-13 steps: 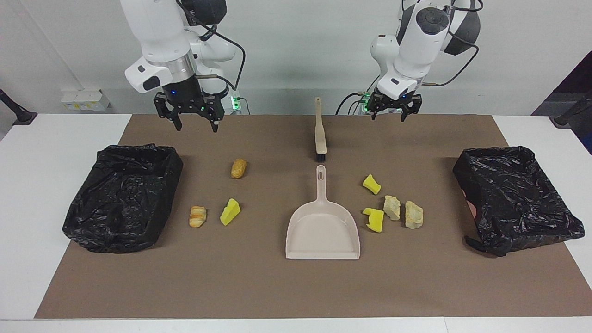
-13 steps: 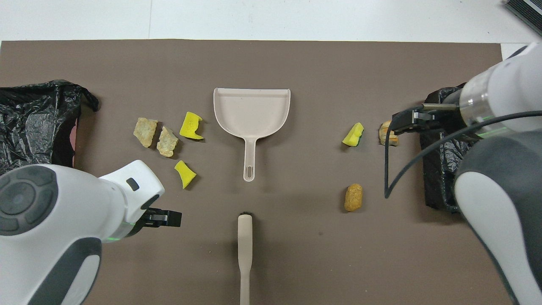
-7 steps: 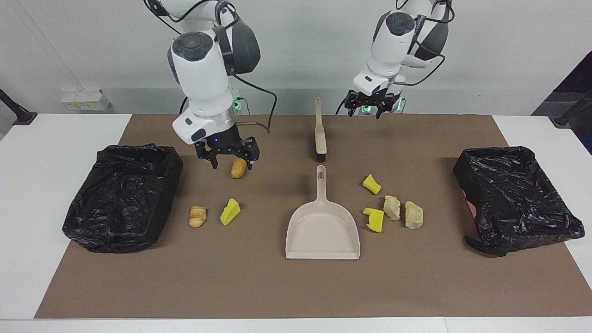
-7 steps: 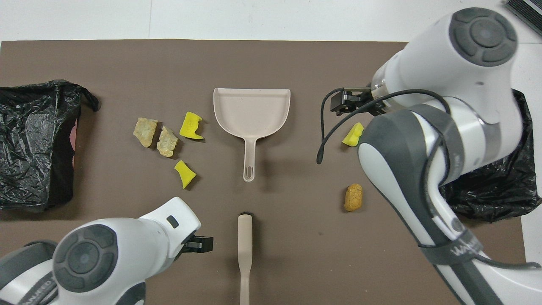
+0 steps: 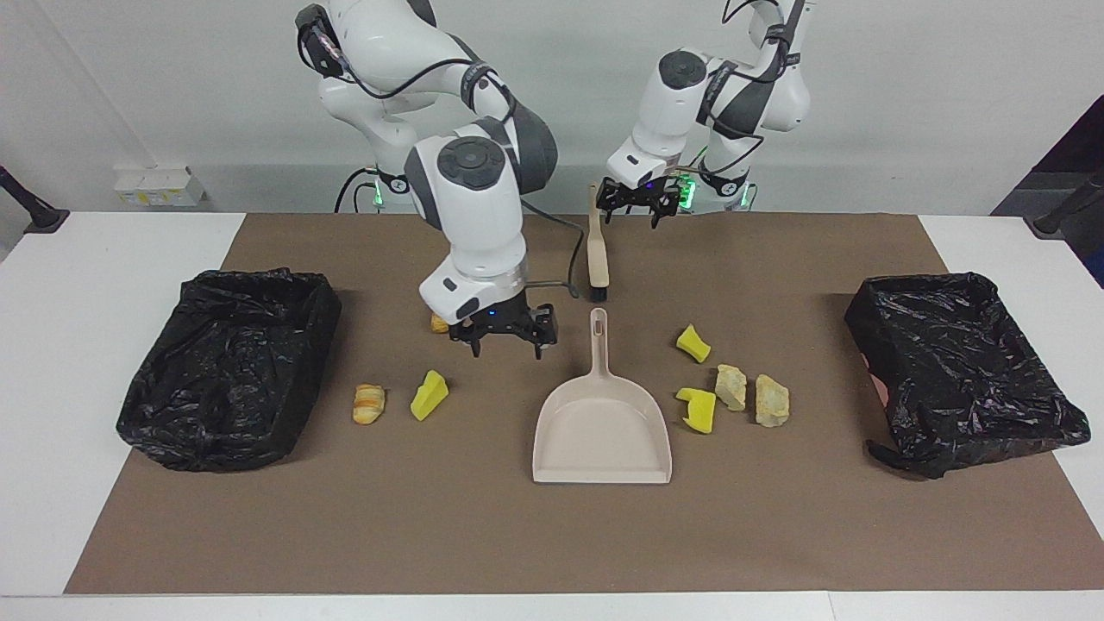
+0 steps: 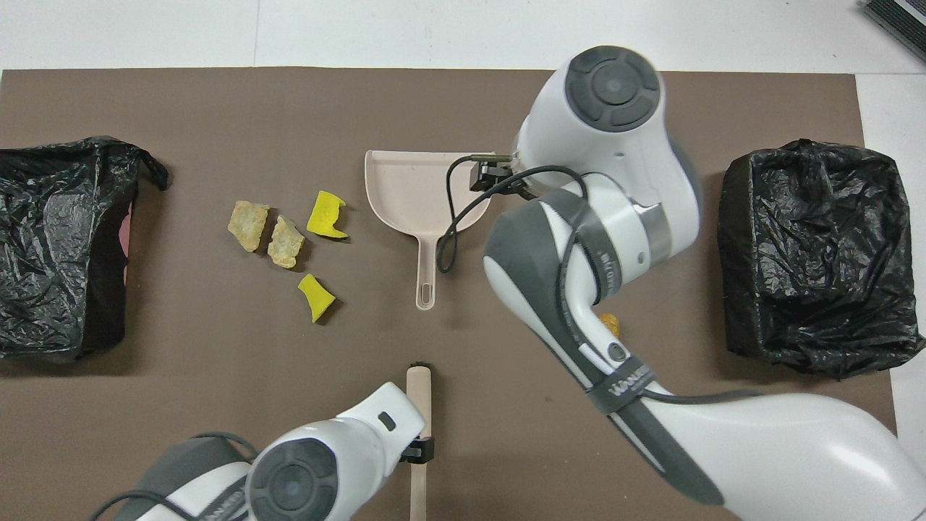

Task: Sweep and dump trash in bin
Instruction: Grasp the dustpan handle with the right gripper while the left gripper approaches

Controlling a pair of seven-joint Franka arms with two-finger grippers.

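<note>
The trash lies on the brown mat to both sides of a beige dustpan [image 5: 601,431] [image 6: 416,184]. Toward the left arm's end are two yellow sponge wedges [image 5: 693,342] [image 5: 699,409] and two pale chunks [image 5: 730,386] [image 5: 771,400]. Toward the right arm's end are a yellow wedge [image 5: 429,394], a striped roll [image 5: 369,404] and a brown roll [image 5: 439,324], which my right arm half hides. My right gripper [image 5: 503,335] hangs open and empty well above the right edge of the dustpan's scoop. My left gripper [image 5: 634,205] is open over the handle end of the beige brush [image 5: 597,250] [image 6: 418,383].
A bin lined with a black bag stands at each end of the mat: one at the right arm's end [image 5: 228,366] [image 6: 821,253] and one at the left arm's end [image 5: 962,371] [image 6: 58,239]. White table [image 5: 52,362] surrounds the mat.
My right gripper has swung from beside its bin toward the middle and come down over the right edge of the dustpan's scoop. My left gripper has moved across to the brush's handle. Both stayed open.
</note>
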